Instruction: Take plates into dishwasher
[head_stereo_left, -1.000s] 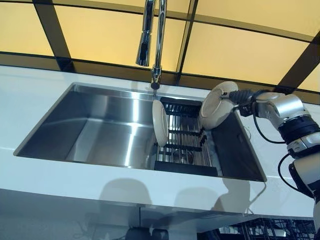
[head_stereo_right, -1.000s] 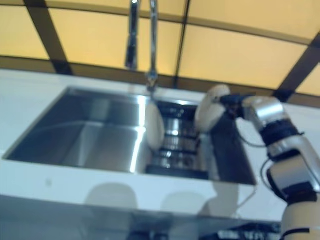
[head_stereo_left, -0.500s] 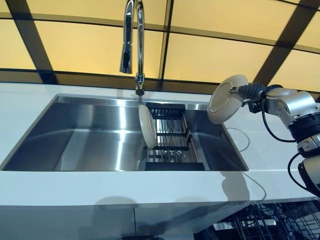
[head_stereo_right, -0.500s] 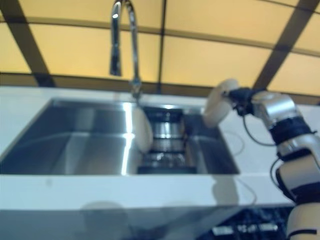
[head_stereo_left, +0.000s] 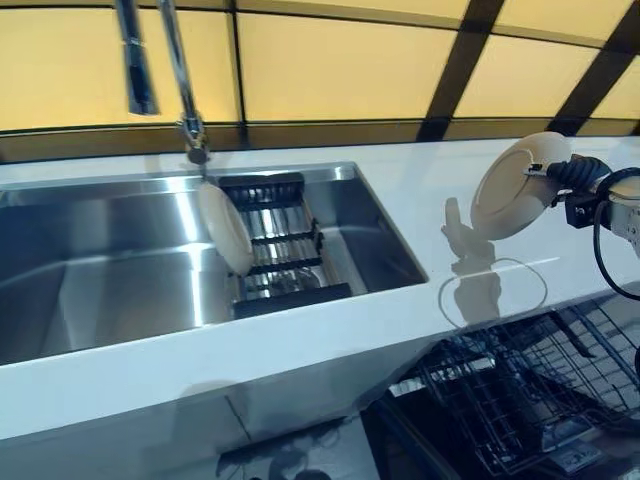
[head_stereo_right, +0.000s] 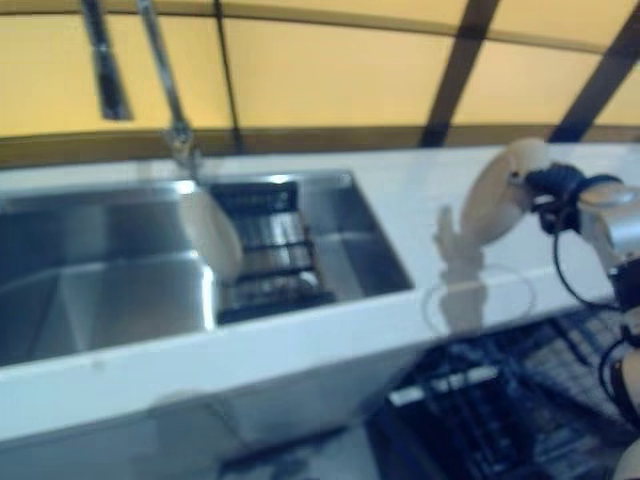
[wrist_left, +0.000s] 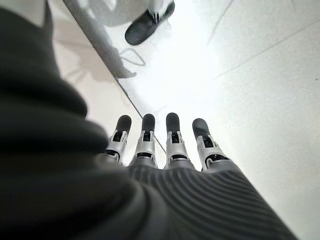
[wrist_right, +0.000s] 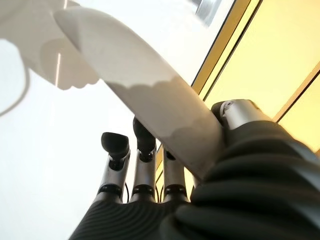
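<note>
Left eye view, held plate: a white plate is gripped by its rim in the right robot hand, upright on edge, above the white surface and well clear of the sink. Edge-on carriage probably suits dropping it between rack tines.
Left eye view, arm pose: right arm enters from the right, forearm roughly level, robot hand turned toward the sink side.
Left eye view, second plate: another plate stands on edge in the black drying rack inside the sink, below the faucet; not yet taken.
Left eye view, target: the dishwasher rack is pulled out below the surface edge, beneath the held plate.
Right eye view: same layout; nothing extra.
Left wrist view, left robot hand: fingers straight and relaxed, holding nothing, pointing down at a pale floor.
Right wrist view, grip: plate rim pinched between thumb and fingers; grip looks narrow, so slip is a risk, I judge.
</note>
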